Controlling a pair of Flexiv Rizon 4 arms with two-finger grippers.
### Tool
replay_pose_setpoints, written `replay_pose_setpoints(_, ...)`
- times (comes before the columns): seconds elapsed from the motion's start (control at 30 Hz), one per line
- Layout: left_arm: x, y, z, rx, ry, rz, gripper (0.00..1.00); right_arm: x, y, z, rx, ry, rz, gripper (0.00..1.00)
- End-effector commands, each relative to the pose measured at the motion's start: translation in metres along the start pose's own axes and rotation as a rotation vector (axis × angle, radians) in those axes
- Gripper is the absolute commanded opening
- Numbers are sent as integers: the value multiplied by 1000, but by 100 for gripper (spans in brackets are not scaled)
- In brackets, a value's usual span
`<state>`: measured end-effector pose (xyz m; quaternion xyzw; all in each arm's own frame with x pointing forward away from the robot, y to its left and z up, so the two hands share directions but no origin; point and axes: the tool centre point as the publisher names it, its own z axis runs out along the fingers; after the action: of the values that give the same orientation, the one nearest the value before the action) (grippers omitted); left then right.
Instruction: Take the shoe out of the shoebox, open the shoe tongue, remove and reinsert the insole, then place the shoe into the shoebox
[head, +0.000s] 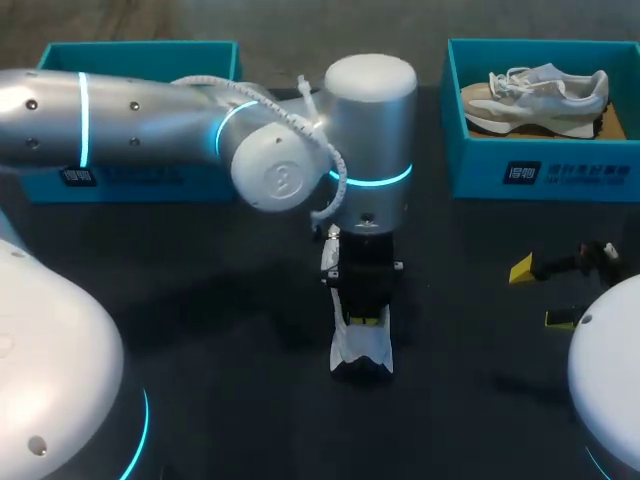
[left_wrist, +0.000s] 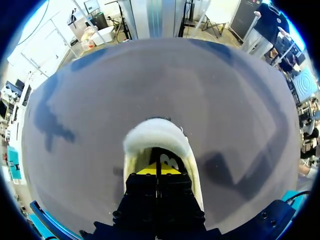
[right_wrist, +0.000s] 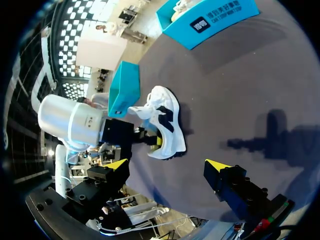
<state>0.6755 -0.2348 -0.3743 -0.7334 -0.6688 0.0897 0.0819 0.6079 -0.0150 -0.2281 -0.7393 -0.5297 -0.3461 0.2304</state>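
The white shoe (head: 362, 352) stands on the worktop (head: 200, 270), middle near side. The left fingers (left_wrist: 147, 171) are narrow, pressed together inside its opening. The right fingers (right_wrist: 116, 165) spread wide, well right of it. A second shoe (head: 535, 95) lies in the far-right box (head: 540, 172).

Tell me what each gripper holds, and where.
Left gripper sits shut inside the white shoe's opening; what it pinches is hidden. Right gripper is open, holding nothing.
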Motion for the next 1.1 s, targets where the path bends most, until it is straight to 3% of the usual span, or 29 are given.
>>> replay_pose_setpoints(0.03,-2,-3,-7,7,36,14,0,1,-8,-6,-11,-3,1,100)
replay_pose_setpoints(0.5,4,-2,37,84,80,31,0,1,-8,-6,-11,-3,1,100)
replay_pose_setpoints(0.77,1,7,53,14,36,-26,0,1,-8,-6,-11,-3,1,100)
replay_pose_setpoints(0.83,1,10,52,13,23,-38,0,1,-8,-6,-11,-3,1,100)
replay_pose_setpoints(1.1,6,7,11,0,-32,-33,0,1,-8,-6,-11,-3,1,100)
